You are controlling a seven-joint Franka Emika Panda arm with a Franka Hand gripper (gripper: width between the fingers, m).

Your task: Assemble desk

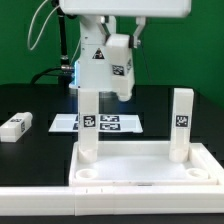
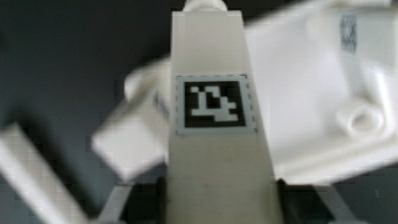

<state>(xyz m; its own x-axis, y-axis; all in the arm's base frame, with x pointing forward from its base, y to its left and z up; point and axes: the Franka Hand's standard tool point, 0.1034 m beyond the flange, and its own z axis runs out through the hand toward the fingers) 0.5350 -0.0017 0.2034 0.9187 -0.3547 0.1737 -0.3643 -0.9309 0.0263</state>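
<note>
— While the wrist cam is pretty smeary, can anyone make out what the gripper [image 1: 120, 41] has? To me it looks on the move through the air with the held leg [image 1: 88, 128].

— Yep. The jaws are pulled in narrow on that leg's top end, one on each side. In the wrist view the leg runs straight out from between them with its tag facing the camera, and the tabletop [image 2: 329, 70] is a blur behind it. The exterior view doesn't show the fingertips clearly, though.

— And the leg is standing up?

— Upright, but hanging in the air. One other leg stands in the tabletop's far corner on the exterior view's left. A second leg [image 1: 181, 122] stands upright in the far corner on the exterior view's right, well apart from the gripper. The tabletop lies rim-up on the black table [image 1: 40, 100], just behind the white rail [image 1: 40, 200]. Two round sockets [image 1: 88, 176] show at its near corners.

— Other bits?

— One loose leg [image 1: 15, 126] lies flat on the table off on the exterior view's left, apart from the tabletop. The marker board [image 1: 110, 123] lies behind the tabletop. In the exterior view it shows between the two standing legs.
</note>
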